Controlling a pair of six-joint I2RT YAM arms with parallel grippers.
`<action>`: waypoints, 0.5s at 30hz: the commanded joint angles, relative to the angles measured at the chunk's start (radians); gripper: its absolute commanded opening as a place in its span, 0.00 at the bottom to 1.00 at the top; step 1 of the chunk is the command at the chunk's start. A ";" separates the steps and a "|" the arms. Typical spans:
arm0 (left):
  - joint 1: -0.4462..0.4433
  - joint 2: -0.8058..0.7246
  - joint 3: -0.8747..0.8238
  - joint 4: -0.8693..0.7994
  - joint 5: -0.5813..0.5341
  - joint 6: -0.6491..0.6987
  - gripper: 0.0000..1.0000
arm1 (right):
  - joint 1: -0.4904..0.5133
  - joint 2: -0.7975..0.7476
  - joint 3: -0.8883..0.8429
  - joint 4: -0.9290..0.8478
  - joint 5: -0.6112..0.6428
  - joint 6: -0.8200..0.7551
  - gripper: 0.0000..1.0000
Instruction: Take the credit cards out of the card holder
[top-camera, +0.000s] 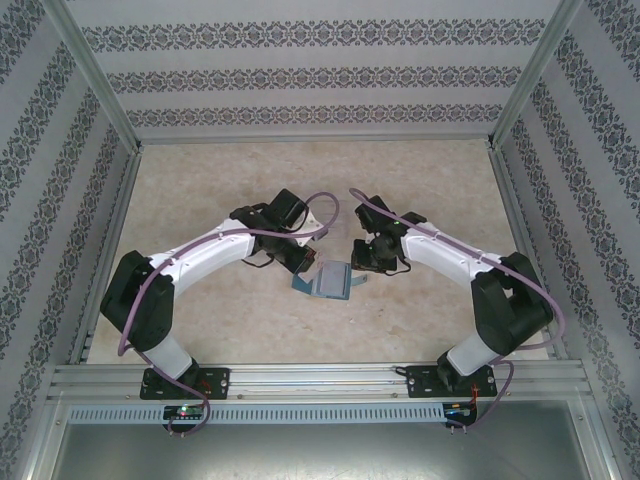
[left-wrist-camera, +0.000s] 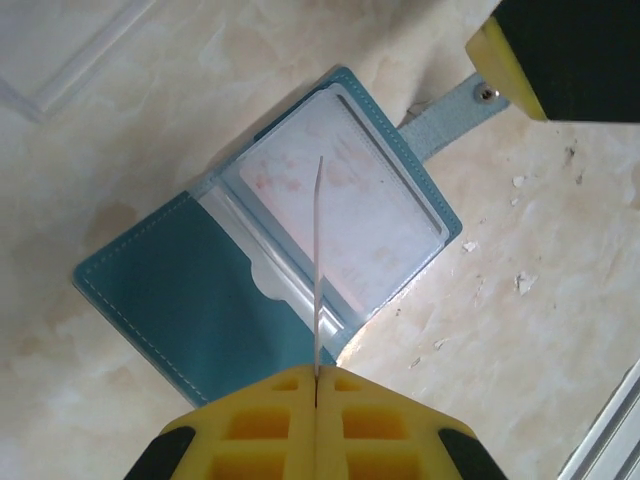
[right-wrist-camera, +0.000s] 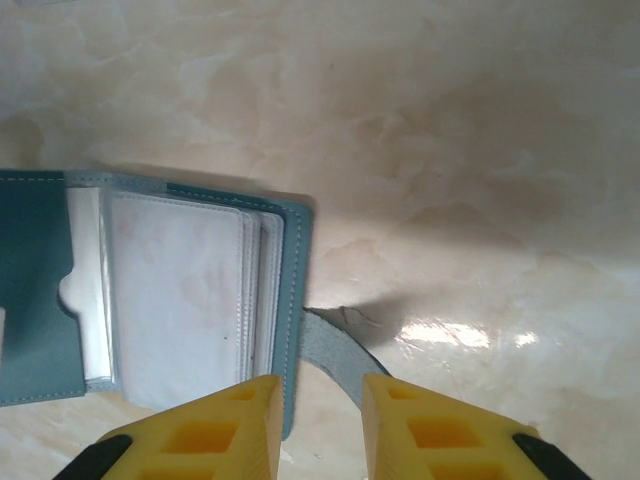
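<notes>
Pull now and the card holder (left-wrist-camera: 170, 290), lying open on the table (top-camera: 420, 180), will stay there, free of the thin pale card pinched in your closed left gripper (left-wrist-camera: 316, 372). Your right gripper (right-wrist-camera: 320, 385) points down, fingers apart astride the closing tab (right-wrist-camera: 335, 350), clamping nothing.

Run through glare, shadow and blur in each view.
Top view: even light, only faint shadows by the arms. Left wrist: holder sharp, no strong glare. Right wrist: bright glare patch on the table, soft shadow beside the tab, image slightly hazy.
</notes>
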 joint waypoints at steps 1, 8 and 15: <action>0.008 0.026 0.076 -0.090 -0.055 0.227 0.00 | -0.014 -0.043 -0.017 -0.036 0.032 -0.019 0.27; 0.020 0.132 0.222 -0.200 -0.157 0.470 0.00 | -0.037 -0.100 -0.042 -0.055 0.042 -0.025 0.27; 0.050 0.283 0.436 -0.333 -0.162 0.642 0.00 | -0.064 -0.149 -0.067 -0.070 0.044 -0.031 0.27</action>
